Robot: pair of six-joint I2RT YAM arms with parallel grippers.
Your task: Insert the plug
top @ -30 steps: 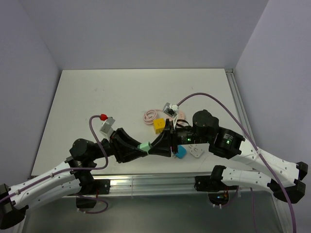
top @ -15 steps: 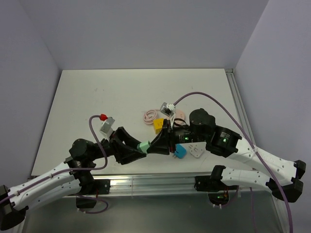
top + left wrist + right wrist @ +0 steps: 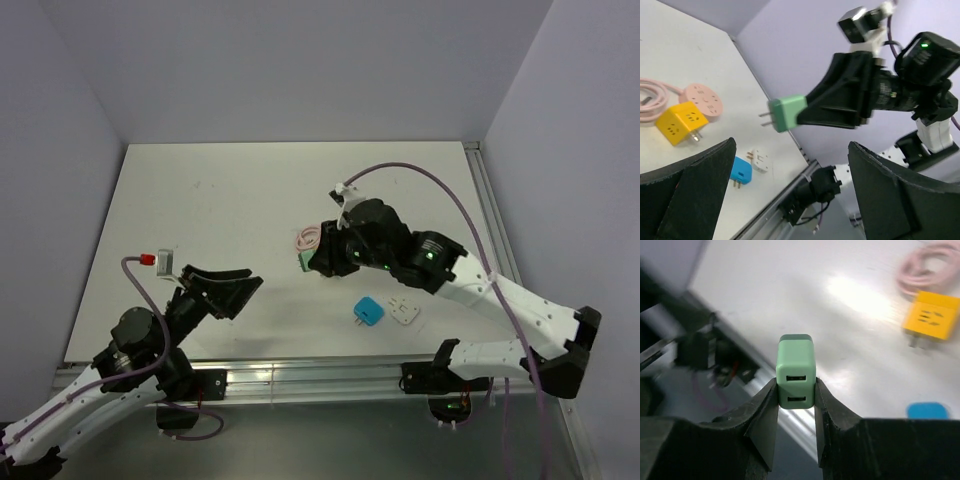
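Prongs of the green plug (image 3: pixel 787 112) point toward 9 o'clock in the left wrist view, its long axis nearly level, in mid-air above the table (image 3: pixel 200 200). It is a smooth, round-cornered plastic block with two metal blades at one end and two USB slots at the other. The right gripper (image 3: pixel 796 388) pinches its rear end, jaws narrowly parted, flat against both sides. The left gripper (image 3: pixel 226 287) gapes wide and empty, well apart at 8 o'clock of the plug in the top view, where the blades probably aim its way.
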